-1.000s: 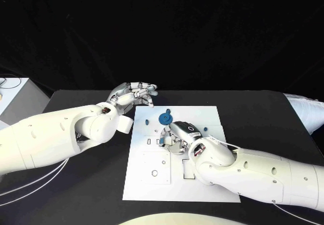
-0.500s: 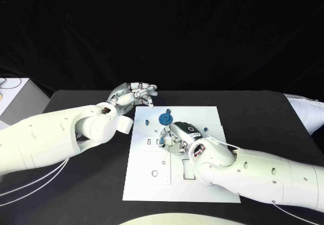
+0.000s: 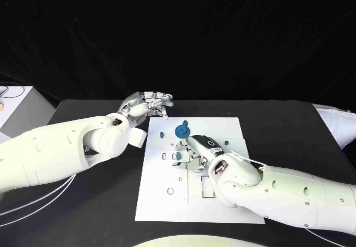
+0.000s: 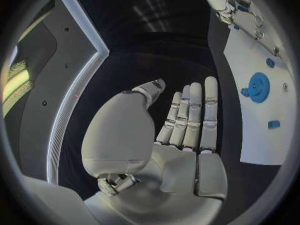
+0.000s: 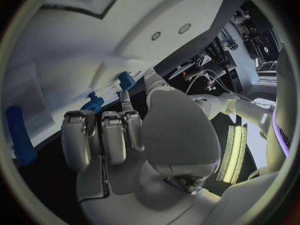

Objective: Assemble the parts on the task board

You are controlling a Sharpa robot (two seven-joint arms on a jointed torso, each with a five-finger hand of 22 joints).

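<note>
Head view: white task board lies flat mid-table on the black table, long axis running away from the robot. Blue gear-shaped part sits on the board's far end, near the middle of its width. Small blue part just to its left, close to the board's left edge. Another small blue part at the right edge.

Right hand is down over the board's middle, just nearer than the gear, fingers curled toward the board surface. A small blue piece shows at its fingertips on the left side; whether the hand pinches it or only touches it I cannot tell.

Left hand is held off the board's far left corner, above the black table, fingers extended and close together, nothing in it.

Left wrist view: palm and fingers straight, side by side, thumb out to one side; hand empty. Board's edge, gear and two small blue parts visible past the fingers, well apart from the hand. The right hand shows at the far rim, on the board.

Right wrist view: fingers bent down and together, close against the white board. Small blue pieces just beyond the fingertips; a long blue piece off to the side. Contact is not readable.
</note>
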